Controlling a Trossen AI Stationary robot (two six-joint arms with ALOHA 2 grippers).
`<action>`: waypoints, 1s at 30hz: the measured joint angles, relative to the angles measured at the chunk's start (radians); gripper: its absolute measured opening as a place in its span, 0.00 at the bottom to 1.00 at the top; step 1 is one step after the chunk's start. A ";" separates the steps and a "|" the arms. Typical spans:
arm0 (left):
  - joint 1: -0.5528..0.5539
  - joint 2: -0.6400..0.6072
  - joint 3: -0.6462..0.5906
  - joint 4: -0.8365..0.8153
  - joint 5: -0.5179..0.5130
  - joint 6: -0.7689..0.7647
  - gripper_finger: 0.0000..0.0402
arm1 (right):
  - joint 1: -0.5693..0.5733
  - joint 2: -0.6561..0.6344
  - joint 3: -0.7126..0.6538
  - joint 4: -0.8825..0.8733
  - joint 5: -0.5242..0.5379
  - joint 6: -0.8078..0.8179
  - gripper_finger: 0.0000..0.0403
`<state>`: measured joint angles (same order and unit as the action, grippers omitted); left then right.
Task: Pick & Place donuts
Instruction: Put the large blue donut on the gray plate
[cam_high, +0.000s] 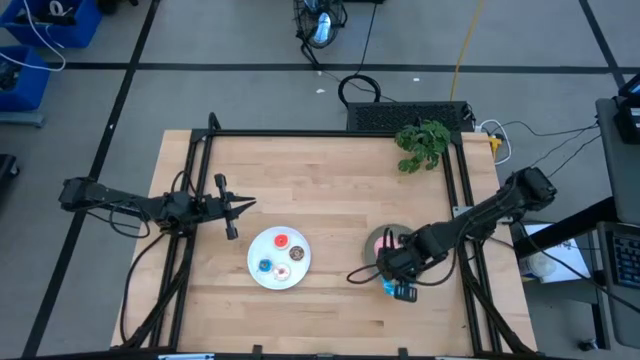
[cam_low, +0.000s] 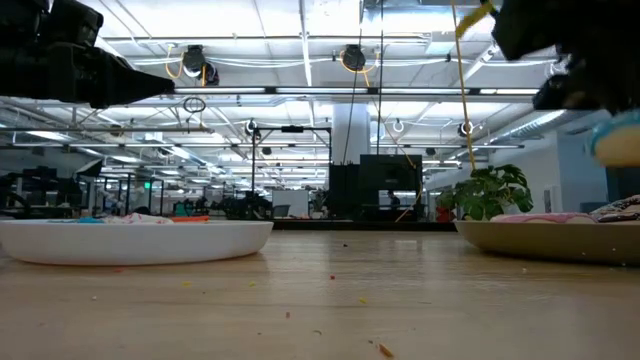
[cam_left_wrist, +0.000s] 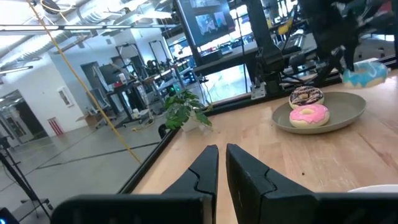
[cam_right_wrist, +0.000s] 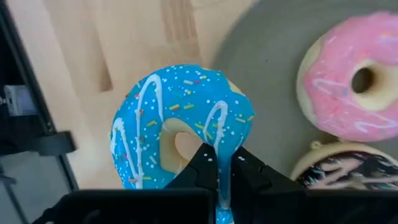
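Your surface (cam_high: 330, 190) carries a grey plate (cam_left_wrist: 348, 109) with a pink donut (cam_left_wrist: 309, 115) and a chocolate-sprinkled donut (cam_left_wrist: 306, 96) still waiting, and a white plate (cam_high: 262, 275) already bearing small donuts (cam_high: 283, 241). Your right gripper (cam_right_wrist: 219, 163) has its jaws pinched shut on the blue donut (cam_right_wrist: 180, 124), lifted by the grey plate's edge and not yet placed. Your left gripper (cam_left_wrist: 221, 163) waits, jaws closed and empty, beside the white plate.

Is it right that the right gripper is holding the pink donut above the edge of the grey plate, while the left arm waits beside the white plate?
Not quite. The right gripper is shut on the blue donut, as the right wrist view shows; the pink donut lies on the grey plate. The rest holds: the left gripper waits beside the white plate.
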<state>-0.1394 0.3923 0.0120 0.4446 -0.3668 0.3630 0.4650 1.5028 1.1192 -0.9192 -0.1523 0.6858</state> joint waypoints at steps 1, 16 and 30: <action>0.000 0.000 0.000 0.000 0.000 0.000 0.09 | -0.006 -0.001 -0.023 0.018 -0.005 0.001 0.02; 0.000 0.000 0.000 0.001 0.000 0.000 0.09 | -0.075 -0.007 -0.224 0.183 -0.056 0.003 0.02; 0.000 0.000 0.000 0.001 0.000 0.000 0.09 | -0.133 -0.007 -0.248 0.185 -0.059 0.009 0.04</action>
<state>-0.1390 0.3926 0.0120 0.4454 -0.3664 0.3626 0.3321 1.4960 0.8711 -0.7340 -0.2115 0.6947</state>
